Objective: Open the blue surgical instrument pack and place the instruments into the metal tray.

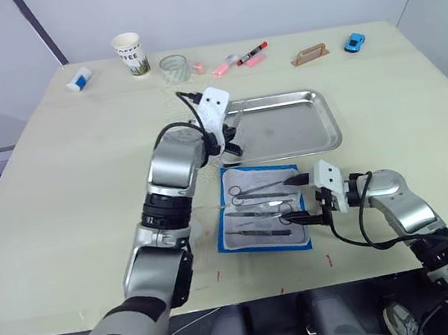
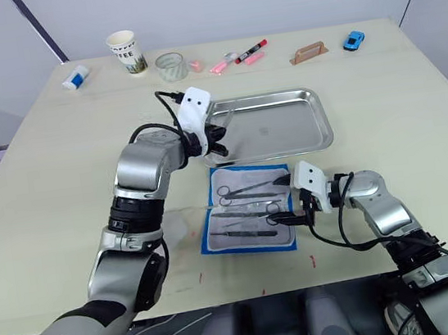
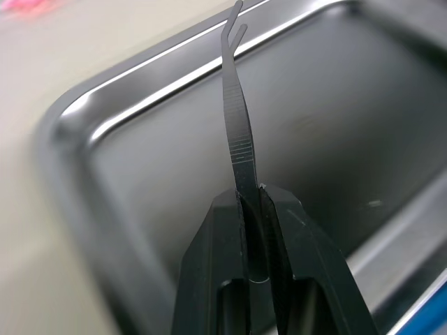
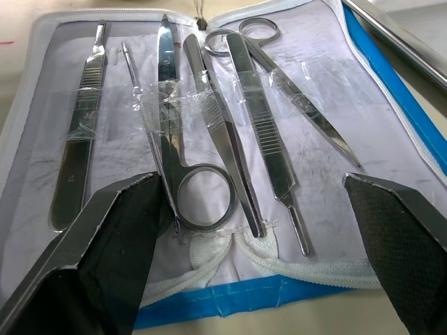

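Tweezers (image 3: 241, 132) pinched in left gripper (image 3: 257, 209) over metal tray (image 1: 321, 122).

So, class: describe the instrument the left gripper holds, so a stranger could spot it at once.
Find the metal tray in the middle of the table. Over its near-left corner, the left gripper pinches slim tweezers. Their tips bend sideways, and unlike the instruments in the blue surgical instrument pack, they are lifted.

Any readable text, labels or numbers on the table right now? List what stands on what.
Paper cup: dark print on its side, too small to read.
Red marker: no legible label.
Open blue surgical instrument pack: no text visible on the lining.
Tweezers in the left pincer: ribbed grip only, no marking.
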